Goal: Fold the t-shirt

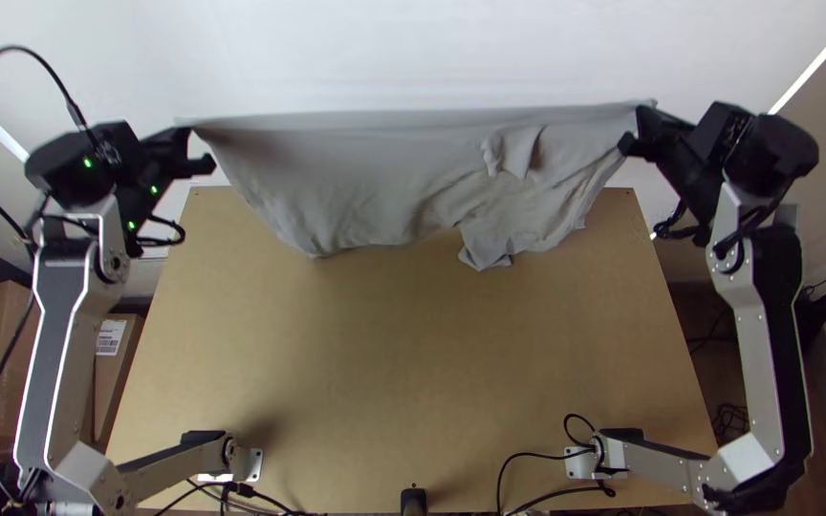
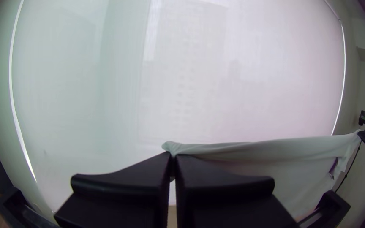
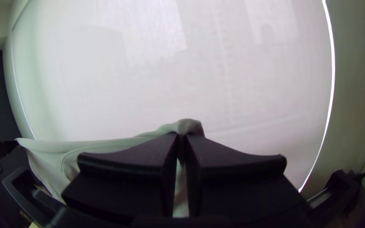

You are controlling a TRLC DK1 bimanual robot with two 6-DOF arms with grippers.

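Held up between both arms, the light grey t-shirt [image 1: 365,172] hangs over the table's far part, its top edge pulled nearly straight. My left gripper [image 1: 201,143] has one upper corner of it, and my right gripper [image 1: 635,129] the other. A sleeve-like flap and creases lie toward the right half, and the lower edge is uneven. In the left wrist view, my left gripper [image 2: 172,157] is shut on the t-shirt [image 2: 250,148]. The right wrist view has my right gripper [image 3: 181,137] shut on the t-shirt [image 3: 106,145].
Bare wooden table [image 1: 375,354] lies below and nearer than the cloth. Black cables [image 1: 537,459] run along its near edge by the arm bases. Cardboard boxes [image 1: 112,373] stand left of the table. A pale blind [image 2: 182,76] hangs behind.
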